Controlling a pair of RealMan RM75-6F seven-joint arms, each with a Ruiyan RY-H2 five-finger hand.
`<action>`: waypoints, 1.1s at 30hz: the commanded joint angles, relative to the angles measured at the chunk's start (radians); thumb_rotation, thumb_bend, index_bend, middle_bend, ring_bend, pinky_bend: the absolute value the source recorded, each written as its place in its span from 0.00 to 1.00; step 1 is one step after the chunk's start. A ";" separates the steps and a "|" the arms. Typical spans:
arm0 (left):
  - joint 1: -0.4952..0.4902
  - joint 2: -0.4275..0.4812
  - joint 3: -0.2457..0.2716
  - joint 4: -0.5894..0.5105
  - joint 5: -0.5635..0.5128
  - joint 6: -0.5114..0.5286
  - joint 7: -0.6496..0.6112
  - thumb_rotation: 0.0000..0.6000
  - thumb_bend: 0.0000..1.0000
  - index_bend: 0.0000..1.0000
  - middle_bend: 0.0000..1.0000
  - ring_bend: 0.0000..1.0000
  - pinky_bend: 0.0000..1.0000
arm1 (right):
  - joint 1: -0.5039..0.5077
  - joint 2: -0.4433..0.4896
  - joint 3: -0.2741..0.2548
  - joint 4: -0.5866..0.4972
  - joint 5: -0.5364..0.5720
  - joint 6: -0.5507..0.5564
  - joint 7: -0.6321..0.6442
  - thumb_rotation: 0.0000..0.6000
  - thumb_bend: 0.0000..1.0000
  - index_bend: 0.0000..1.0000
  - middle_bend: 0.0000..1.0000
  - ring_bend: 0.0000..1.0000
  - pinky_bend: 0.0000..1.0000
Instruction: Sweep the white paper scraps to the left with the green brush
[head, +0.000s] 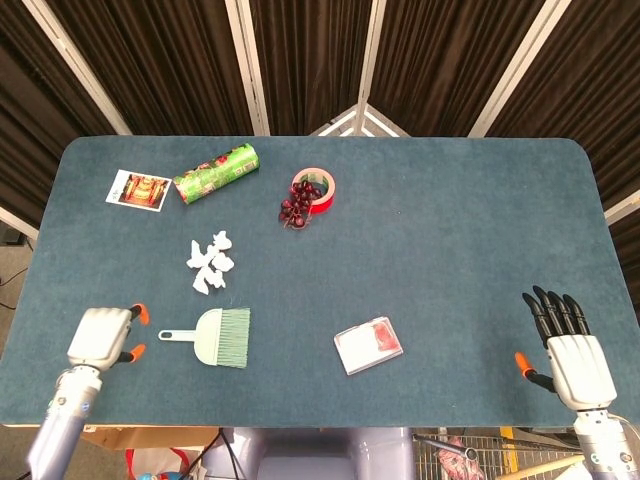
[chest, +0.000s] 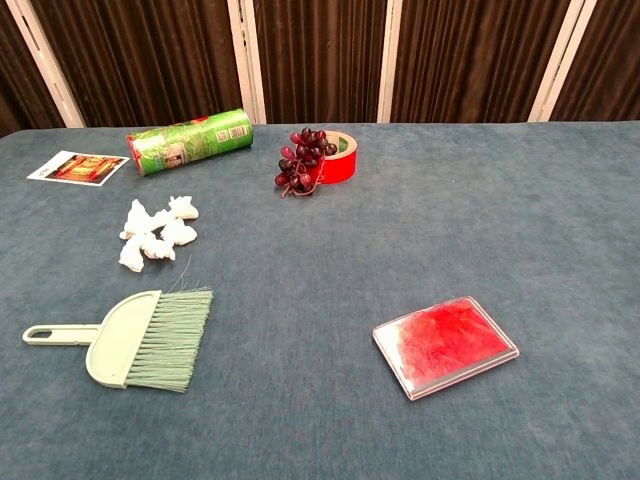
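The brush (head: 222, 337) lies flat on the desk (head: 450, 230), handle pointing left, just below the scraps (head: 210, 262). The left hand (head: 101, 337) hovers beside the handle, holding nothing, fingers curled under. The right hand (head: 575, 360) rests empty, fingers straight. A good grasp wraps the handle low, keeping the bristles clear.
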 joint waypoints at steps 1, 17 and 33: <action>-0.041 -0.059 -0.017 0.008 -0.084 -0.029 0.068 1.00 0.35 0.46 1.00 1.00 1.00 | 0.000 0.000 0.000 0.001 0.000 -0.001 0.004 1.00 0.32 0.00 0.00 0.00 0.00; -0.115 -0.188 -0.011 0.103 -0.239 -0.047 0.154 1.00 0.42 0.44 1.00 1.00 1.00 | 0.001 0.002 0.000 -0.002 0.002 -0.003 0.010 1.00 0.32 0.00 0.00 0.00 0.00; -0.160 -0.242 0.009 0.149 -0.301 -0.053 0.172 1.00 0.49 0.50 1.00 1.00 1.00 | 0.001 0.001 -0.001 -0.005 0.007 -0.006 0.009 1.00 0.32 0.00 0.00 0.00 0.00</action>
